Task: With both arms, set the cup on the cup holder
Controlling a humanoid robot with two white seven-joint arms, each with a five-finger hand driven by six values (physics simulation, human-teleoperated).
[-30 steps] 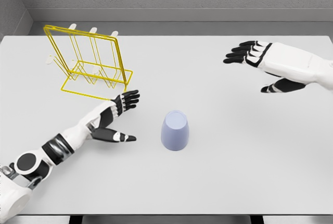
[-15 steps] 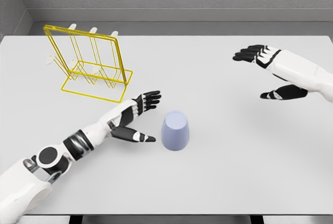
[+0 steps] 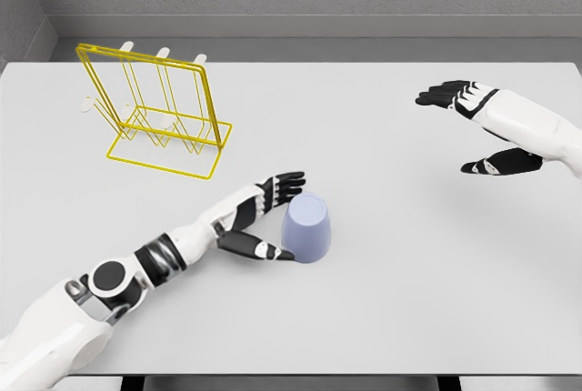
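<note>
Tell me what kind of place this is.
Likely a simulated tabletop test cell, not a real kitchen: a plain white table against bare grey walls, holding only a yellow wire cup holder and an upside-down lilac cup.

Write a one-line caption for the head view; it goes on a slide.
Left hand open around the upside-down lavender cup, right hand open and far from it, yellow wire cup holder waiting behind.

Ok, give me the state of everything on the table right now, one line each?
cup: upside down on the table, not grasped.
cup holder: upright at far left, no cup on it.
left hand: fingers spread beside the cup's left side, thumb at its base; contact unclear.
right hand: open, raised at far right, away from the cup.
</note>
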